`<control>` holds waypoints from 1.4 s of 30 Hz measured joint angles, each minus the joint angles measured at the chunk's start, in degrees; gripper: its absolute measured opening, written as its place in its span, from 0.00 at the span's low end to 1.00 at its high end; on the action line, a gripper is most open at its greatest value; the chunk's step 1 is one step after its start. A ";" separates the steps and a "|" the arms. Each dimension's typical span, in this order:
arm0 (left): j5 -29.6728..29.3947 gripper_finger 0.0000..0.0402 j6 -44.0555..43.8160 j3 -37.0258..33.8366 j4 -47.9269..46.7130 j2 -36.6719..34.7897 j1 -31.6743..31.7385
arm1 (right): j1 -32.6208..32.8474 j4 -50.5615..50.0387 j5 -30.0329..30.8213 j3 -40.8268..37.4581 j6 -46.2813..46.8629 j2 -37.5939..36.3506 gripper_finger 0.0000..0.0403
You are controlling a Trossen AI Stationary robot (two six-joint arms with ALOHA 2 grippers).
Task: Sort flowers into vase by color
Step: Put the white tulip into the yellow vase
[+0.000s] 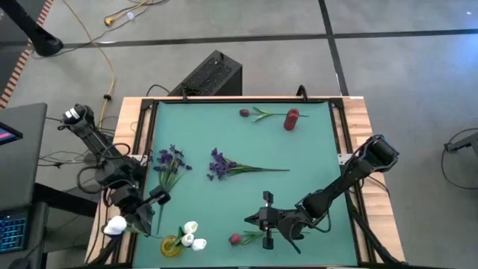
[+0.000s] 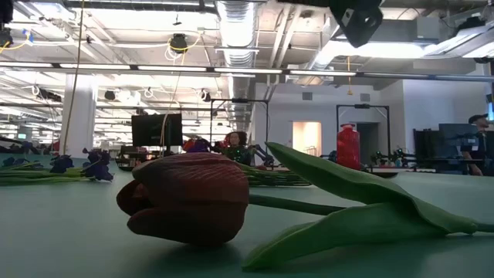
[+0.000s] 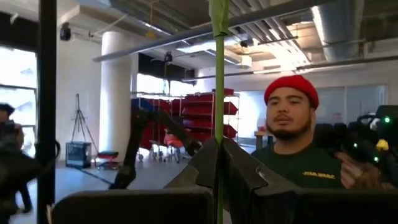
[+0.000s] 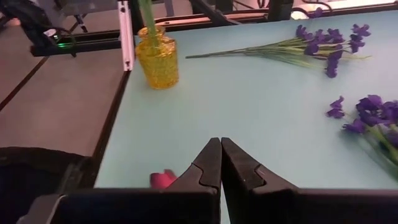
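Sorting is partly done: a yellow vase (image 1: 171,246) at the lower left of the high view already carries white tulips (image 1: 192,235), and a red vase (image 1: 291,119) stands at the upper right of the bench (image 1: 314,168) with one red tulip (image 1: 246,113) lying just beside it, not yet in. Two purple sprigs (image 1: 170,160) (image 1: 221,164) lie loose mid-bench, and another red tulip (image 1: 236,239) rests at the lower centre.

The left hand (image 1: 139,218), off the bench's lower left edge, pinches a green stem (image 3: 218,93) between its fingers, a white tulip head (image 1: 114,225) beside it, near the yellow vase.

The right hand (image 1: 263,219), fingers pressed together and empty, hovers just above the lower red tulip, whose bud (image 4: 163,179) peeks out beside its fingertips in the right wrist view.
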 joint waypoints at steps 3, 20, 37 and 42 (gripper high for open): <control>-0.50 0.00 -0.90 -3.48 4.94 1.62 -1.21 | -0.99 -0.02 -0.01 0.00 -1.44 0.00 0.08; -0.59 0.00 0.50 -9.24 18.62 19.23 -5.68 | -7.08 0.20 -0.61 0.00 -3.83 0.00 0.08; -0.91 0.00 2.91 -9.24 16.88 20.48 -5.66 | -5.71 0.16 -1.84 0.00 -3.70 0.00 0.08; -1.60 0.00 2.70 -9.33 14.40 20.48 -5.66 | -5.71 0.15 -1.86 0.00 -3.72 0.00 0.08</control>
